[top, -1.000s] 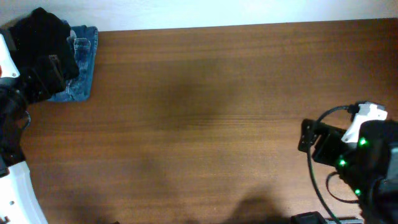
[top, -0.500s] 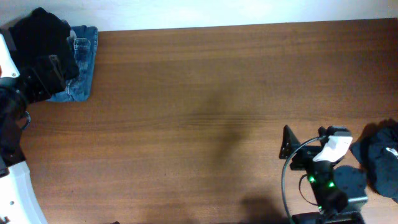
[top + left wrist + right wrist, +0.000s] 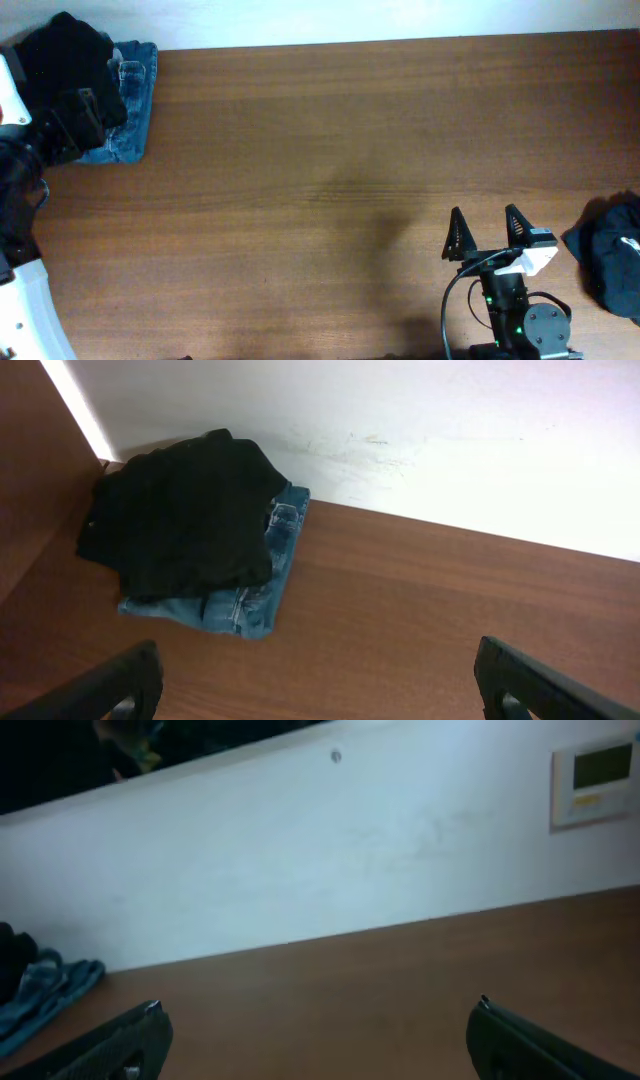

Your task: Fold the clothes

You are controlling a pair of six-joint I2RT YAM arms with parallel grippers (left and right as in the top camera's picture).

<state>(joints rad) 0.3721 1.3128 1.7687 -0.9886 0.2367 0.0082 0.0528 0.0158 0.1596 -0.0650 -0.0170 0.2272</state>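
Note:
A crumpled black top [image 3: 608, 258] with a small white label lies at the table's right edge. A second black garment [image 3: 62, 48] sits folded on blue jeans [image 3: 132, 115] in the far left corner. The left wrist view shows the same black garment [image 3: 185, 510] and jeans [image 3: 255, 598] ahead of my left gripper [image 3: 320, 690], which is open and empty. From overhead, the left gripper [image 3: 85, 112] hovers by that pile. My right gripper [image 3: 487, 232] stands open near the front edge, left of the crumpled top, holding nothing. Its wrist view [image 3: 320, 1040] shows only bare wood between the fingers.
The brown wooden table [image 3: 330, 170] ends at a white wall [image 3: 330, 860] along the far side. A small wall panel [image 3: 595, 780] hangs at the upper right of the right wrist view. The jeans' edge [image 3: 40, 990] shows at its left.
My right arm swung from the right edge to the front, fingers now pointing at the far wall. This uncovered the crumpled black top. The left arm and pile stayed put.

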